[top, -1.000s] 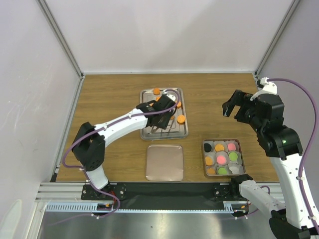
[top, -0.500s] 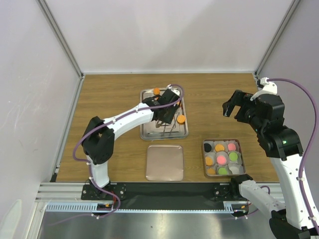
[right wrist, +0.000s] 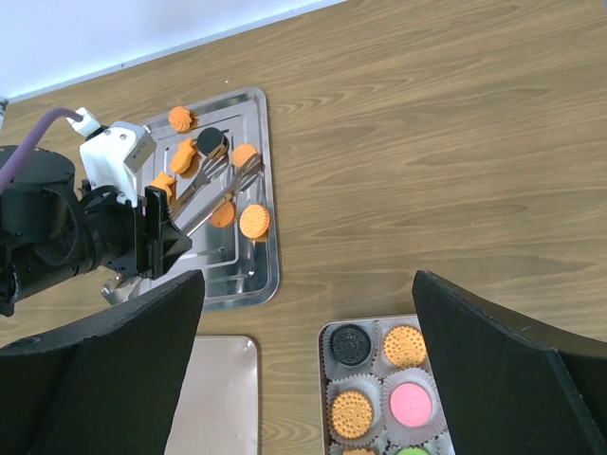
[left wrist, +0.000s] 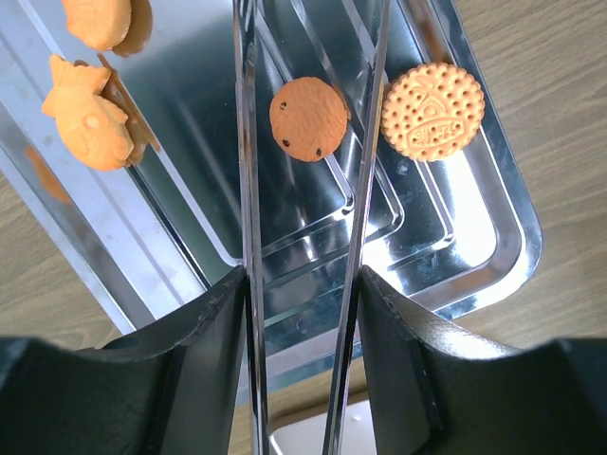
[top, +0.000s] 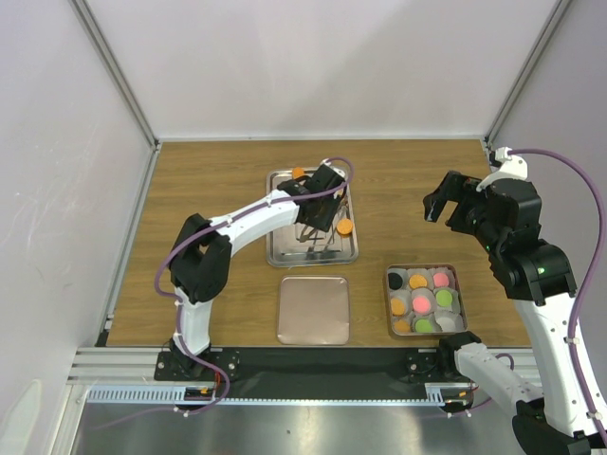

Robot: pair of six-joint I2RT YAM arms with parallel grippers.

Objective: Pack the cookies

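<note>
My left gripper (top: 321, 201) is over the silver tray (top: 285, 254), shut on metal tongs (left wrist: 248, 190). The two tong arms reach out with a round orange cookie (left wrist: 308, 118) lying between them about halfway along. A patterned orange cookie (left wrist: 432, 111) lies just right of the tongs at the tray's edge. Fish-shaped orange cookies (left wrist: 87, 123) lie at the left. A black cookie (right wrist: 210, 140) and more orange ones lie at the tray's far end. The square box (top: 388, 303) holds orange, pink, green and black cookies in paper cups. My right gripper (top: 438, 204) is open and empty, high above the table.
A flat pinkish lid (top: 314, 310) lies on the wooden table in front of the tray and left of the box. White walls and metal posts close in the table on three sides.
My left gripper has moved a little to the right and farther back over the tray with the tongs, and its elbow has swung right. The right arm has not moved.
</note>
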